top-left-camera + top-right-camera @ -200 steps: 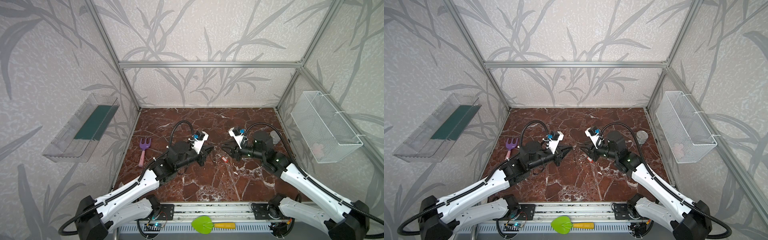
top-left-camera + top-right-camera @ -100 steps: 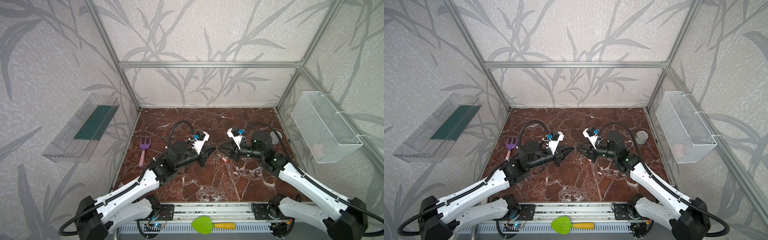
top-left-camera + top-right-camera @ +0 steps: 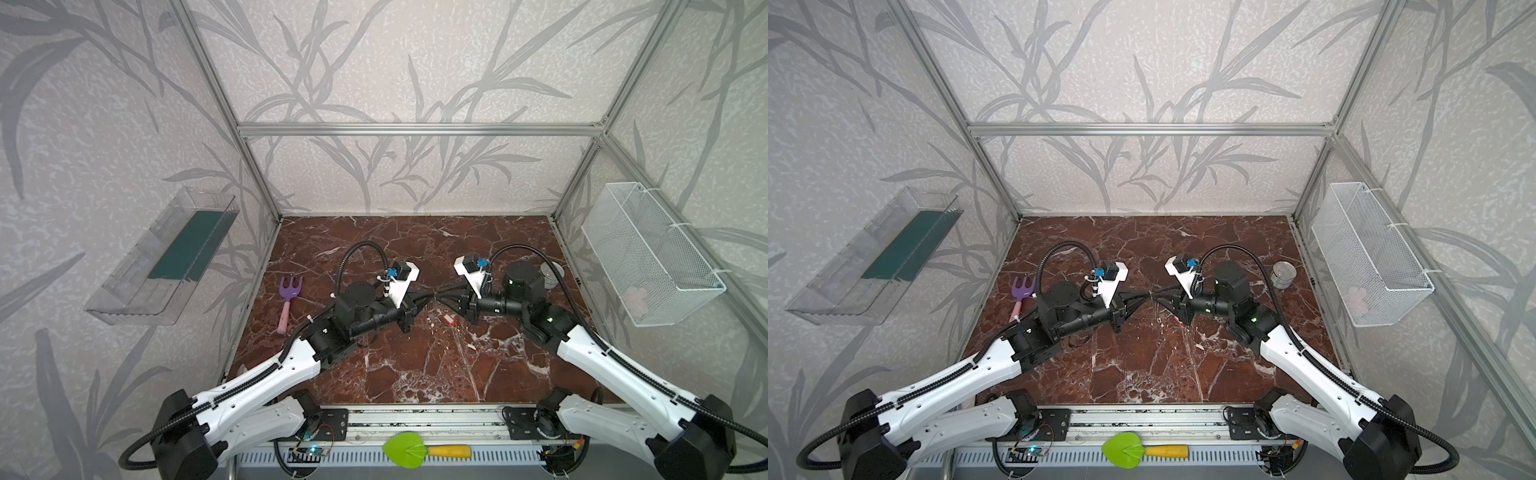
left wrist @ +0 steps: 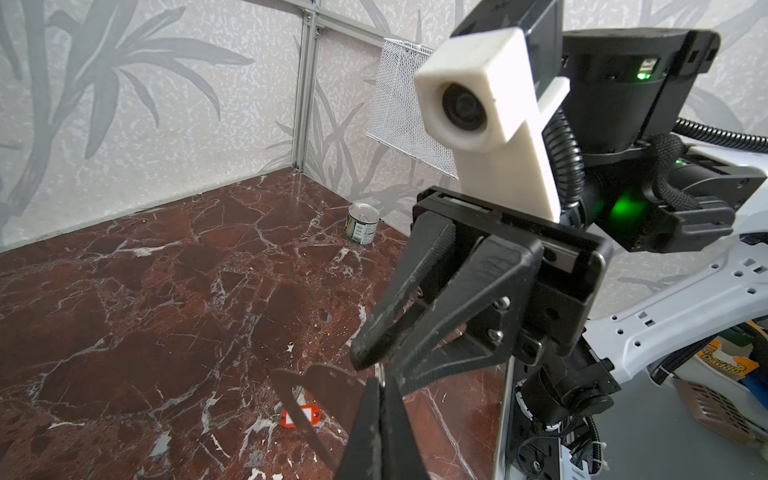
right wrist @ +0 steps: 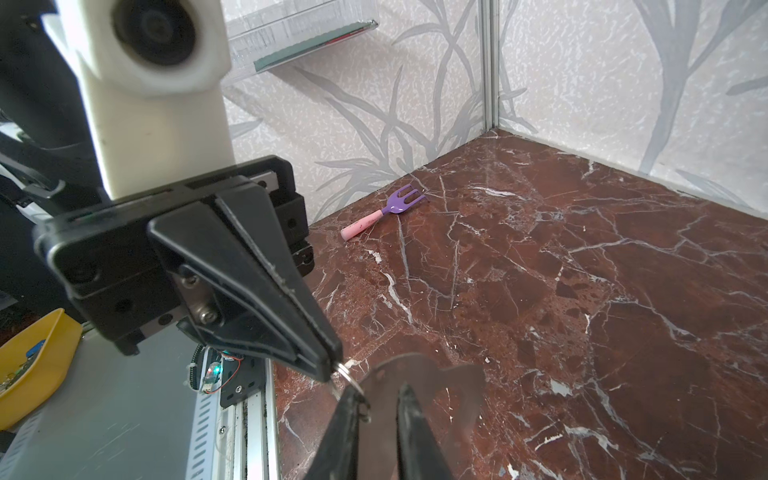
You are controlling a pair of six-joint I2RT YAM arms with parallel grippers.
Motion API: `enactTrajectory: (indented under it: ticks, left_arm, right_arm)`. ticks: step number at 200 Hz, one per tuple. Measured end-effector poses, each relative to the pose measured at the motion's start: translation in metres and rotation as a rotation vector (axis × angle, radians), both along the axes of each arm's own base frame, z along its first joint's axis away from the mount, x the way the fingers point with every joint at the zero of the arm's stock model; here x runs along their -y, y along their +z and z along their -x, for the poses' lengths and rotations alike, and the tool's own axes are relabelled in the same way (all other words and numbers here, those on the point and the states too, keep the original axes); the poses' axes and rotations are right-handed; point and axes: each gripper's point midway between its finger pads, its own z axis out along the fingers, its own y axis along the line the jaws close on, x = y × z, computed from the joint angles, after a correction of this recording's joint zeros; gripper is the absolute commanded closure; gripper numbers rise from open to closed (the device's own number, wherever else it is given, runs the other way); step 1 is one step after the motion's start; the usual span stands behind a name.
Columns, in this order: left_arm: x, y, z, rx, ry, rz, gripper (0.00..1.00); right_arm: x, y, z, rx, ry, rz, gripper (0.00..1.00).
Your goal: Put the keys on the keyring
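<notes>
Right wrist: left fingers [image 5: 270, 299] pinch keyring [image 5: 344, 371] midair. Right fingers [image 4: 399, 299] are almost closed at it; I cannot tell if they grip. Keys [image 4: 300, 417] lie on bench [image 4: 124, 291] below. Step looks like ring regrasp; next calls for fetching keys.

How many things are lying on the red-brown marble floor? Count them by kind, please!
Purple plastic toy rake with pink handle: 1
Silver metal tin: 1
Red plastic key tag with white label: 1
Total: 3
</notes>
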Motion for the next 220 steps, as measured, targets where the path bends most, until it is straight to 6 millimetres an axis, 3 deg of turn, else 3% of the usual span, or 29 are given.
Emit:
enactTrajectory:
  ticks: [16, 52, 89, 149, 220]
  left_arm:
    - [0.001, 0.000, 0.000, -0.002, -0.002, 0.001, 1.00]
    - [-0.001, -0.001, -0.004, -0.004, 0.016, 0.002, 1.00]
    - [-0.008, -0.002, -0.006, -0.001, 0.054, -0.016, 0.85]
    - [-0.025, 0.018, 0.002, 0.050, 0.088, 0.009, 0.81]
    - [-0.007, -0.010, 0.001, -0.016, 0.019, -0.047, 0.77]
  right_arm:
    - [-0.001, 0.001, 0.001, -0.001, 0.007, -0.006, 1.00]
    - [-0.001, 0.003, 0.004, -0.006, 0.021, -0.015, 1.00]
    - [0.002, 0.003, 0.004, -0.003, 0.003, -0.004, 1.00]
    - [0.007, -0.003, 0.001, -0.001, -0.034, 0.029, 1.00]
    - [0.005, 0.000, 0.004, 0.009, -0.008, 0.018, 1.00]
